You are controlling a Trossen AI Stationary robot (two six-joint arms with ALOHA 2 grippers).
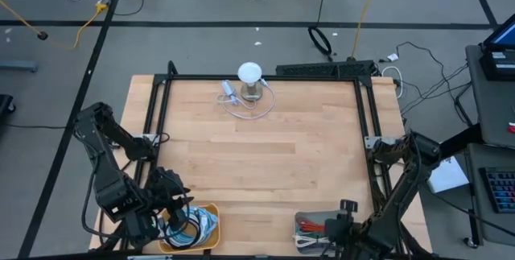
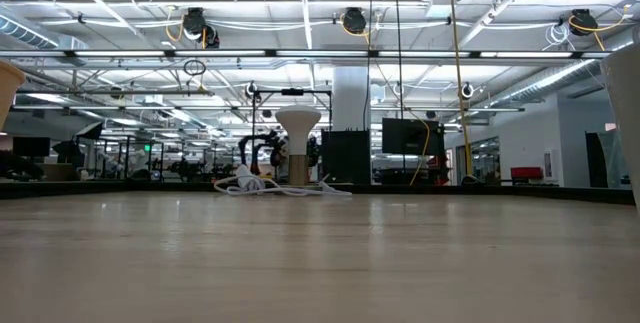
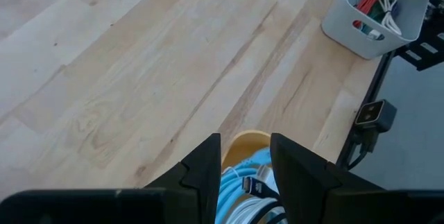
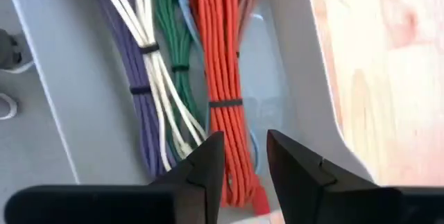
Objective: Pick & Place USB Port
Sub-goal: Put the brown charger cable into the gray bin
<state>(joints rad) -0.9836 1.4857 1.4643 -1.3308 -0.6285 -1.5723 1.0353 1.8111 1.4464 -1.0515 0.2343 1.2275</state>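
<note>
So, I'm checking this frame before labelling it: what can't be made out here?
- Left gripper: low view doesn't show it; the left wrist view shows a gap over the yellow bin.
- Right gripper: cut off by the high view's bottom edge.
- Grey bin: which bundled cable is targeted, unclear.
- White-topped stand: too small to identify.

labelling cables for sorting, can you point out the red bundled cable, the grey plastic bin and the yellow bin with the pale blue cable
red bundled cable (image 4: pixel 220 64): right wrist view, middle of the bundle.
grey plastic bin (image 3: pixel 350 31): left wrist view, its outer wall.
yellow bin (image 1: pixel 212 211): high view, its rim corner.
pale blue cable (image 3: pixel 234 189): left wrist view, coil between the fingers.
</note>
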